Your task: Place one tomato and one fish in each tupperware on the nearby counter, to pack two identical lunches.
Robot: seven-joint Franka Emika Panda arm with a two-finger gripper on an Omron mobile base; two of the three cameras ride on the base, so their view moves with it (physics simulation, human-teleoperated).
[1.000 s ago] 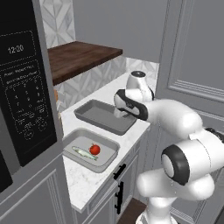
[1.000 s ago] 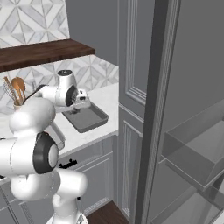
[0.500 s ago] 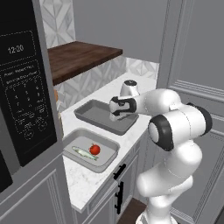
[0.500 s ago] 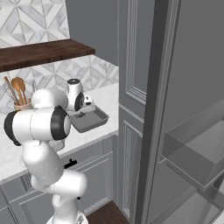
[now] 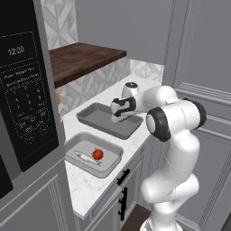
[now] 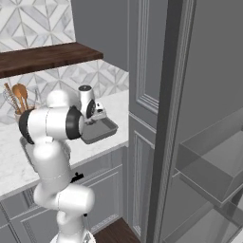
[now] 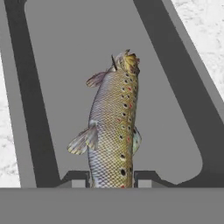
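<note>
Hanging over a grey tupperware (image 7: 39, 109), the fish (image 7: 113, 131) looks brown-speckled.

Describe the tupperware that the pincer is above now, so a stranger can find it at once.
On the white counter below the wooden shelf lie two grey trays. It is the far tray, nearer the tall grey door; the pincer holds a spotted fish over it. The near tray already has a tomato and fish.
</note>
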